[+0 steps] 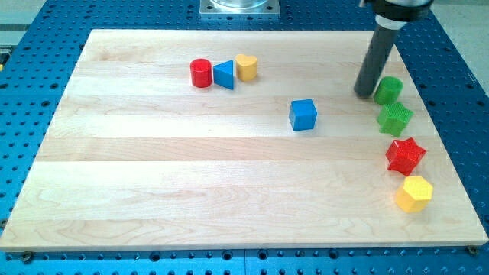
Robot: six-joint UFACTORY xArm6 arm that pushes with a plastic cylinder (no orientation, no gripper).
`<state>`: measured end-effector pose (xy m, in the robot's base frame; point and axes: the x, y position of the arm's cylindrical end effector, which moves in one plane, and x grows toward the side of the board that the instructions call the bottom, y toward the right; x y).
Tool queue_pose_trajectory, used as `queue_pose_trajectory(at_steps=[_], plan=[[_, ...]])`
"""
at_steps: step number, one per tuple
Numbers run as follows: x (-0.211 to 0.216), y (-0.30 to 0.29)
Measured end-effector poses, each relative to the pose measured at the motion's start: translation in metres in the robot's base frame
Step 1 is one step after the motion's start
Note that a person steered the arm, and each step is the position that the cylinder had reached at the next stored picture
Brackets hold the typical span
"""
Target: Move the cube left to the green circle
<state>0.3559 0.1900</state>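
A blue cube (303,114) sits on the wooden board (153,168), right of its middle. A green circle block (389,89) stands near the board's right edge, toward the view's top. My tip (365,92) rests on the board just left of the green circle, close to touching it. The cube lies to the left of my tip and slightly below it, with a gap between them.
A green star-like block (395,118), a red star (405,155) and a yellow hexagon-like block (414,193) line the right edge below the green circle. A red cylinder (201,72), blue triangle (224,74) and yellow heart (246,67) cluster at the upper left.
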Motion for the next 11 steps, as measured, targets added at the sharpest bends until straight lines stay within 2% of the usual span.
queue_pose_trajectory(at_steps=[1, 2, 3, 4, 5, 7, 8, 9, 11], plan=[[0.009, -0.102], [0.055, -0.160], [0.082, -0.109], [0.087, -0.102], [0.103, -0.168], [0.072, -0.054], [0.081, -0.076], [0.072, -0.002], [0.020, 0.000]])
